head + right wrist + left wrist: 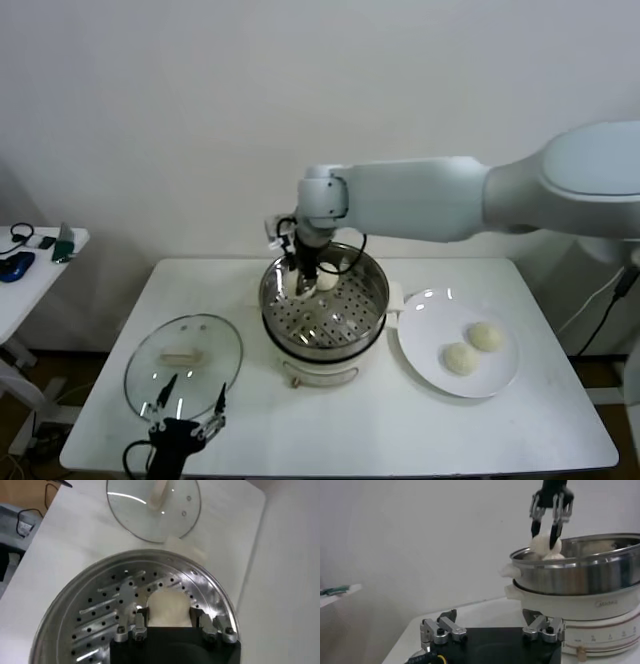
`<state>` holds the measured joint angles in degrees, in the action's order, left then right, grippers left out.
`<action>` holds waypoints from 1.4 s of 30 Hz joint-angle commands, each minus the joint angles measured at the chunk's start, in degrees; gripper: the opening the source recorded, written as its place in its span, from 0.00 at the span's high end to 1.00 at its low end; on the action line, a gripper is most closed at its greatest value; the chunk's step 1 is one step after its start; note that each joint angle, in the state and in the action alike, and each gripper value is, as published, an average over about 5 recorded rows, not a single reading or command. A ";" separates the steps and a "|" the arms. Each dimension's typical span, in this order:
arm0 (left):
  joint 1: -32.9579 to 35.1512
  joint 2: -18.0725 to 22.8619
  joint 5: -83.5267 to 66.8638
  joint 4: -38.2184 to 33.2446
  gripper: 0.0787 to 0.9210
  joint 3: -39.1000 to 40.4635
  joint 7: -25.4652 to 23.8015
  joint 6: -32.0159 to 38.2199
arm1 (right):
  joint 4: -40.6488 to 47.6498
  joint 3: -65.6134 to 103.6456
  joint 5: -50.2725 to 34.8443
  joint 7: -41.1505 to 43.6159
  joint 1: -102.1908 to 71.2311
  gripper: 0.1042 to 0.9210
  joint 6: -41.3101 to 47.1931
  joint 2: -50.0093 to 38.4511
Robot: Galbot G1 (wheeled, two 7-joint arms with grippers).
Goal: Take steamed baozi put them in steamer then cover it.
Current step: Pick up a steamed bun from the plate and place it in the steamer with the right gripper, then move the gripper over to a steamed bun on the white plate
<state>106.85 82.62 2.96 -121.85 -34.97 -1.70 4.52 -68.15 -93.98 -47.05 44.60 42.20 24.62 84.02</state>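
- Head view: right gripper [305,283] reaches down into the steamer [372,300] at its back-left part, fingers closed on a bun [326,281]. Grip itself is small here, hard to read from this view alone.
- Left wrist view gives the side angle: right gripper [549,530] hangs over the steamer's [580,575] rim, fingers clamped on either side of a bun [545,545], bun at about rim height. A second white bun top [552,556] peeks just below it inside the basket; cannot tell whether the two touch.
- Right wrist view looks straight down: the held bun [169,609] sits between the fingers [141,625], above the perforated steel floor of the steamer [105,605]. Holes in the floor show clearly here and in the head view.
- Two steamed baozi [472,348] lie on the white plate [425,355], just beside each other, right of the steamer. Plate shows in head view only.
- Cover [183,365] lies flat on the table [380,430], left-front of the steamer, handle up. Right wrist view also shows the cover [154,507] beyond the steamer rim, apart from it.
- Left gripper [185,424] is parked at the table's front-left edge, just in front of the cover, fingers spread wide, holding nothing. Its own wrist view shows the left gripper [492,630] with both fingers apart, nothing between them.
- Side table [40,270] with small dark items at far left, in head view and at the left edge of the left wrist view.
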 commanded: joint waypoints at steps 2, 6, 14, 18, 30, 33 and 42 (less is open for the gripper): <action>-0.04 0.04 -0.04 0.12 0.12 0.00 -0.04 -0.06 | 6.39 0.03 2.72 -0.83 -7.00 0.44 0.44 4.79; -0.08 0.08 -0.07 0.26 0.12 0.04 -0.06 -0.05 | 8.22 -0.14 4.10 -1.13 -7.90 0.44 0.11 5.12; -0.03 0.16 -0.07 0.10 0.12 0.09 -0.09 -0.05 | 6.72 1.30 3.46 -0.29 -5.95 0.27 -1.05 2.88; 0.10 0.02 -0.04 -0.12 0.12 0.10 -0.14 -0.03 | 2.67 0.86 2.06 2.22 -0.57 0.15 -2.82 -1.25; 0.32 -0.13 0.67 -0.79 0.12 1.12 -0.26 0.22 | -14.36 -11.53 3.72 10.44 16.99 0.12 -8.50 -30.64; 0.35 -0.16 0.73 -0.80 0.12 1.26 -0.26 0.28 | -17.93 -14.72 9.05 10.26 17.14 0.12 -8.88 -38.38; 0.32 -0.11 0.89 -0.45 0.12 1.16 -0.37 0.15 | -21.14 -14.46 21.12 7.37 6.84 0.12 -7.90 -50.51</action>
<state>107.15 82.49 3.85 -122.29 -33.89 -2.08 4.70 -83.81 -106.08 -34.19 52.03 51.84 17.34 47.06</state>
